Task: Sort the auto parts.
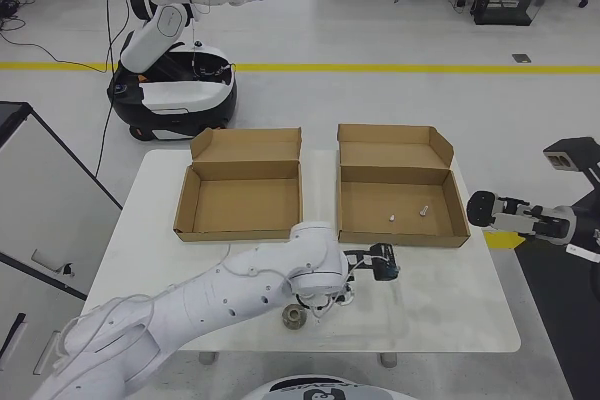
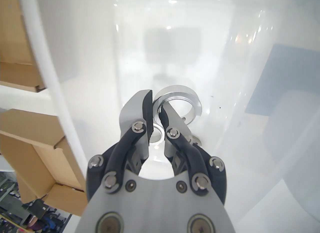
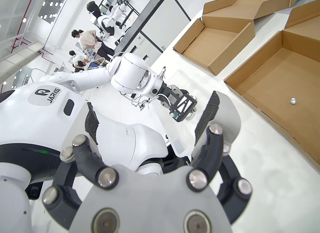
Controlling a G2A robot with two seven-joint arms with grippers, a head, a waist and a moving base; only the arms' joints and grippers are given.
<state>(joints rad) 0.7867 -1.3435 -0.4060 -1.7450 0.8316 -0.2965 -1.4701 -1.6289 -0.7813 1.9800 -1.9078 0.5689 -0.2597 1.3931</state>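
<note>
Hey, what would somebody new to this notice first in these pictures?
Probably the left gripper, pinching the wall of a metal ring over the white table, one finger inside the ring and one outside. Next, two open cardboard boxes side by side at the table's far side, the left box and the right box, which holds two small metal parts.

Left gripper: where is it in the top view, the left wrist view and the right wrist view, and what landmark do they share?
Top view: the left gripper sits in front of the right-hand one of the cardboard boxes.
Left wrist view: the gripper is close up, shut on a metal ring.
Right wrist view: the gripper is farther off, at the end of the white arm.
Shared landmark: the cardboard boxes.
</note>
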